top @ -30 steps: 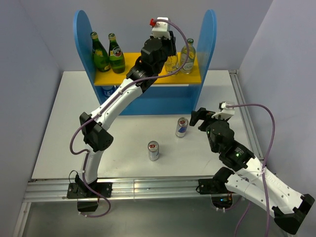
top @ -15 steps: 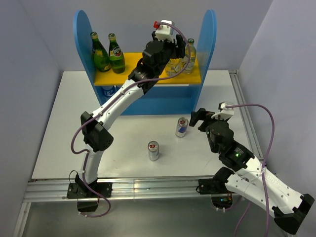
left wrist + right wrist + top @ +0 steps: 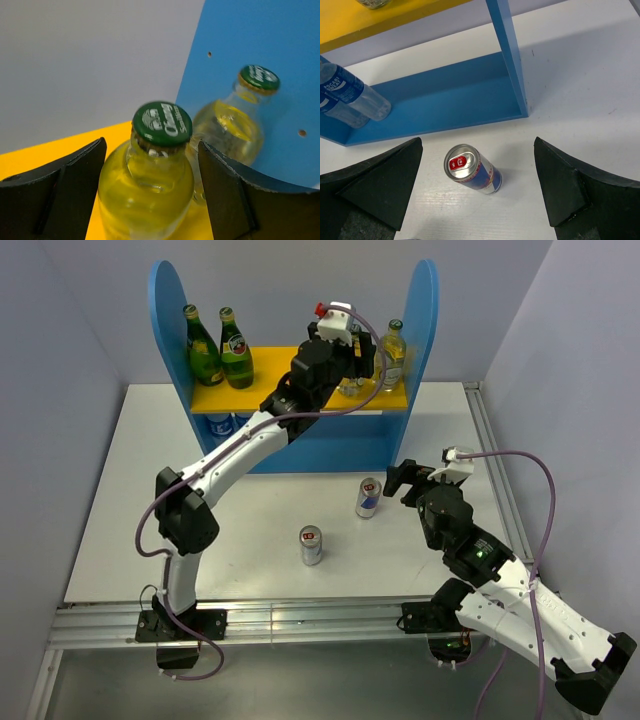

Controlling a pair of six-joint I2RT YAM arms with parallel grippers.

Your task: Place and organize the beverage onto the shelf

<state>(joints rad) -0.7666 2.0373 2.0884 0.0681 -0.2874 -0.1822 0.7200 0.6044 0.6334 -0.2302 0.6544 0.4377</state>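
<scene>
Left arm hides most of the near clear bottle from above. It's on the shelf's yellow board between the spread left fingers, gaps both sides. Right fingers wide, blue-silver can on the worktop under the gap.

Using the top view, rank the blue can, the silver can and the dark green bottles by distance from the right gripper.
1. Blue can, just beside the right gripper.
2. Silver can, farther left on the table.
3. Dark green bottles, left end of the yellow shelf board.
</scene>
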